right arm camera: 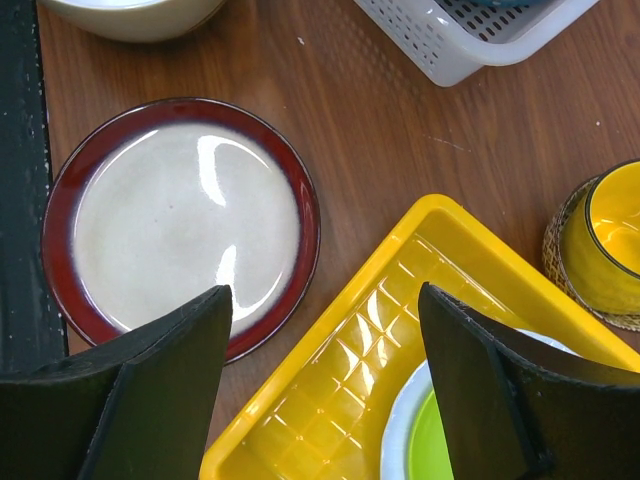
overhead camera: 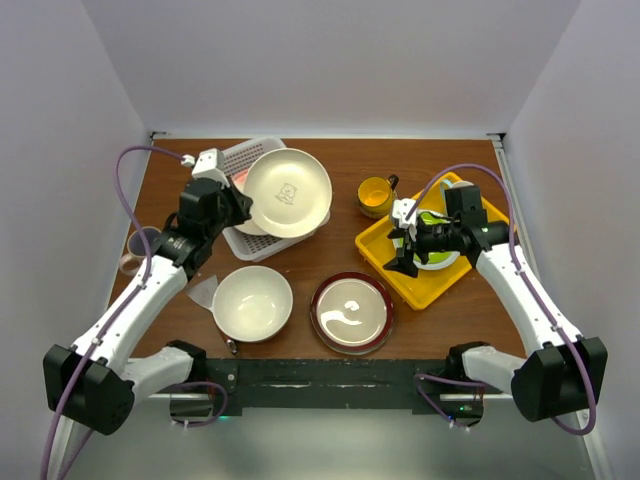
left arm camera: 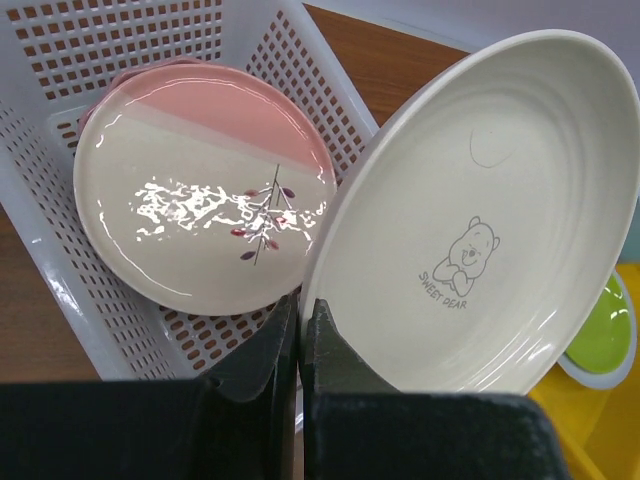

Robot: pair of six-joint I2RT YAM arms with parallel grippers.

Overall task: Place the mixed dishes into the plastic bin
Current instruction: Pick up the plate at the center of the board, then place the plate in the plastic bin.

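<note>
My left gripper (left arm camera: 300, 305) is clamped on the rim of the cream plate (left arm camera: 480, 220), which hangs tilted over the right side of the bin (left arm camera: 330, 80). The plate looks stiff, glazed, slippery and breakable, so I judge this thin edge pinch calls for a slow lowering. A pink-and-cream plate (left arm camera: 200, 200) lies flat in the bin, leaving room on top, though the flaring wall sits close under my plate; my right gripper (right arm camera: 325, 295) hangs spread and empty over the yellow tray (right arm camera: 330, 400), well apart.
</note>
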